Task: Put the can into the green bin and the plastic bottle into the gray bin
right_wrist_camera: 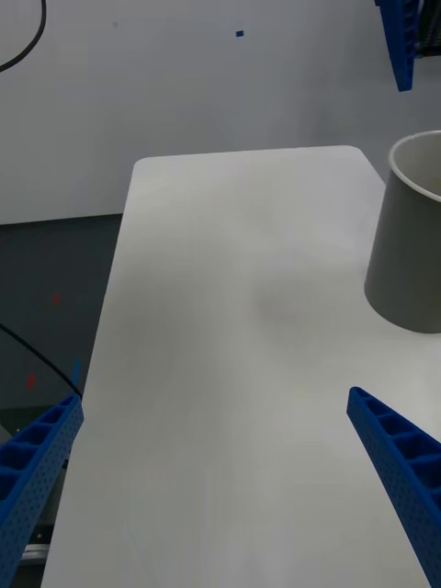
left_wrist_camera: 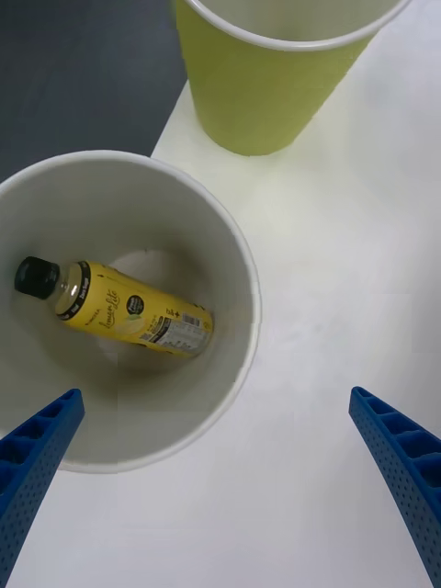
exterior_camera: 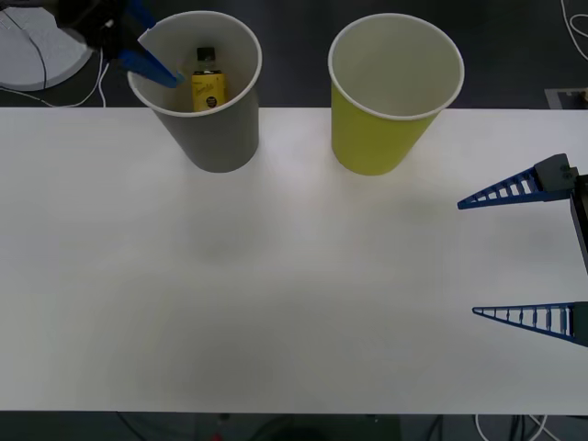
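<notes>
The plastic bottle [exterior_camera: 208,83] [left_wrist_camera: 129,309], yellow with a dark cap, lies inside the gray bin [exterior_camera: 220,138] [left_wrist_camera: 225,266] at the table's far left. The green bin [exterior_camera: 381,138] [left_wrist_camera: 257,101] stands upright to its right, a short gap between them. My left gripper [exterior_camera: 161,53] [left_wrist_camera: 216,395] hovers open above the gray bin's left rim, holding nothing. Near the table's right edge my right gripper [exterior_camera: 467,258] [right_wrist_camera: 216,400] is open and empty, high over the table and facing the gray bin [right_wrist_camera: 409,248]. The can is out of view.
The white table [exterior_camera: 276,294] stretches bare from the two cups to its front edge. A white round base with cables [exterior_camera: 37,50] sits on the floor beyond the far left corner. Dark floor surrounds the table.
</notes>
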